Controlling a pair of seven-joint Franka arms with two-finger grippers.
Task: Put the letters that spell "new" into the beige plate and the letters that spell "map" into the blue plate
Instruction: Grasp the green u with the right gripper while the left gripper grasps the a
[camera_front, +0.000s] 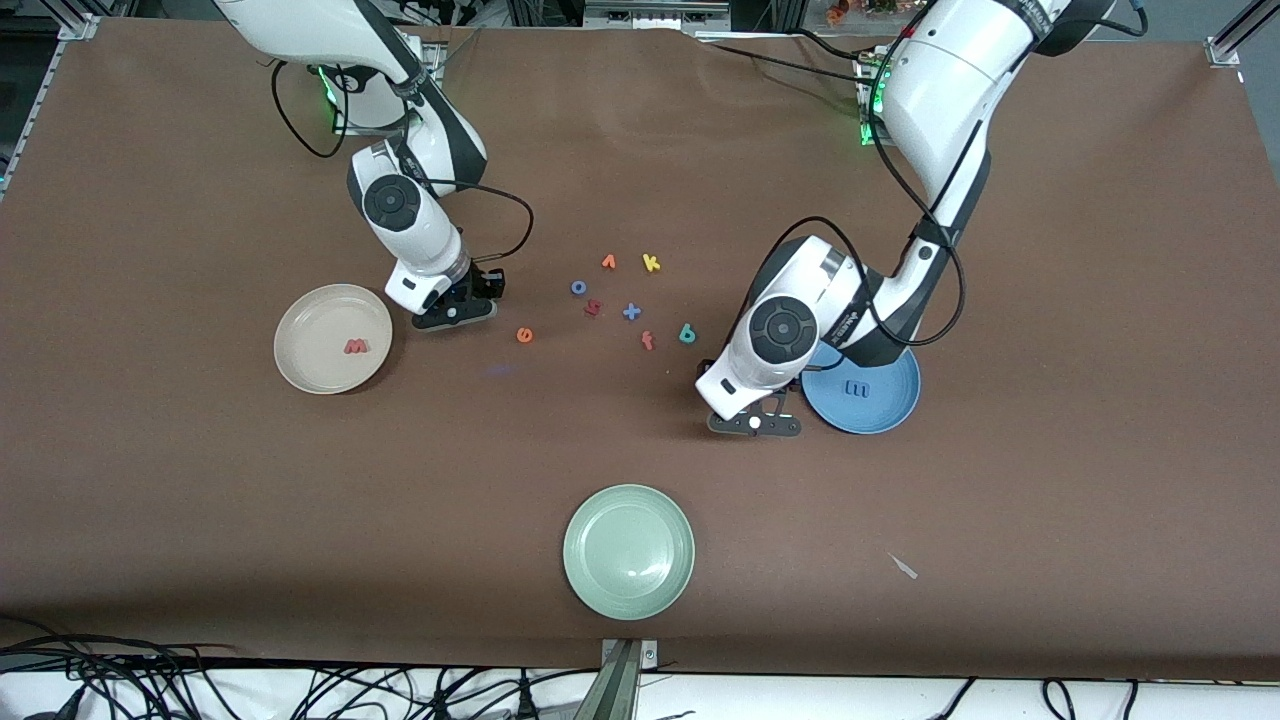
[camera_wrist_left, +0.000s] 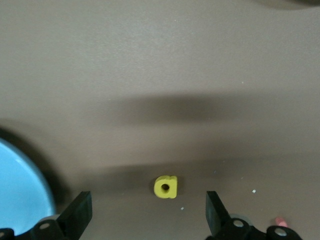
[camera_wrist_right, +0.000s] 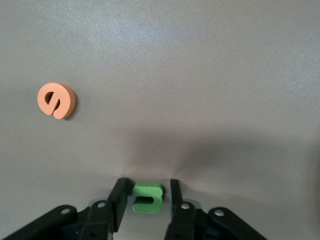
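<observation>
Beige plate (camera_front: 300, 350) sits toward the right arm's end of the table; salmon-red w (camera_front: 355, 346) lies flat in it.

Right gripper (camera_front: 456, 311) is down at the tabletop just beside the beige plate, on its centre-table side. In the right wrist view its fingers (camera_wrist_right: 118, 200) are closing on the green n (camera_wrist_right: 147, 196), one on each flank of the letter, which rests on the table.

Orange e (camera_front: 524, 335) lies on bare table near that gripper, toward the loose letter cluster; also seen in the right wrist view (camera_wrist_right: 56, 101), apart from the fingers.

Cluster at mid-table: blue o (camera_front: 578, 287), orange v (camera_front: 608, 262), yellow k (camera_front: 651, 263), blue x (camera_front: 631, 312), red f (camera_front: 647, 341), teal p (camera_front: 687, 334). One dark red piece (camera_front: 592, 308) beside the o; shape not legible.

Pale green plate (camera_front: 628, 551) is nearest the front camera, holding nothing.

Left gripper (camera_front: 755, 424) is low over the table, just beside the blue plate (camera_front: 880, 410). Its jaws are released, spread wide, with the yellow a (camera_wrist_left: 165, 187) lying on the table between them, touching neither.

Blue m (camera_front: 857, 388) lies in the blue plate, toward the left arm's end.
</observation>
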